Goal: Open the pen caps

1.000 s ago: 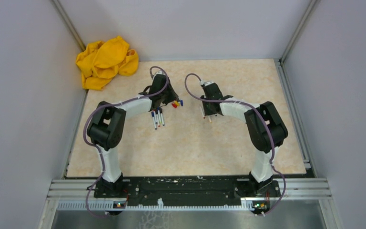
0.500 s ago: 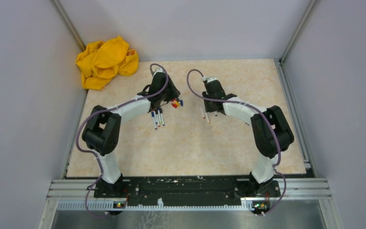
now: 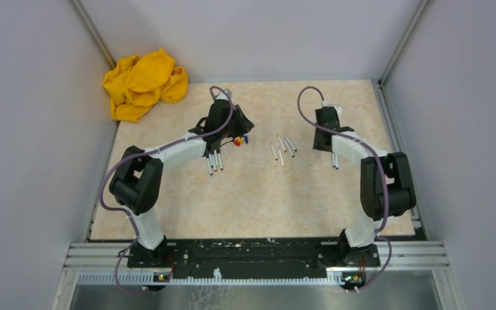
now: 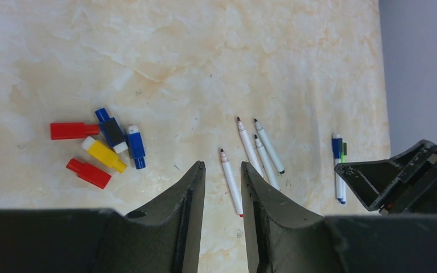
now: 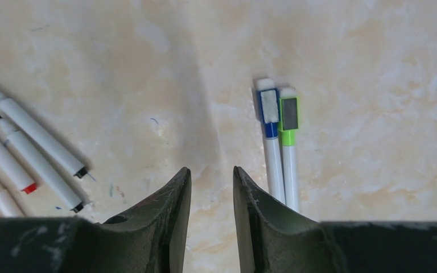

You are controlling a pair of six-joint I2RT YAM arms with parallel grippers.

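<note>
Left pincer (image 4: 223, 168): narrowly parted; nothing is gripped.
Right pincer (image 5: 211, 170): narrowly parted; nothing is gripped.
Pen caps (image 4: 105, 154): clustered on the bench (image 3: 265, 206), nearer its far edge, left of the left pincer, untouched.
Uncapped pens (image 4: 249, 149): laid mid-bench to the right of the left pincer tips.
Capped pens (image 5: 270, 151): two are laid side by side just right of the right pincer.
</note>
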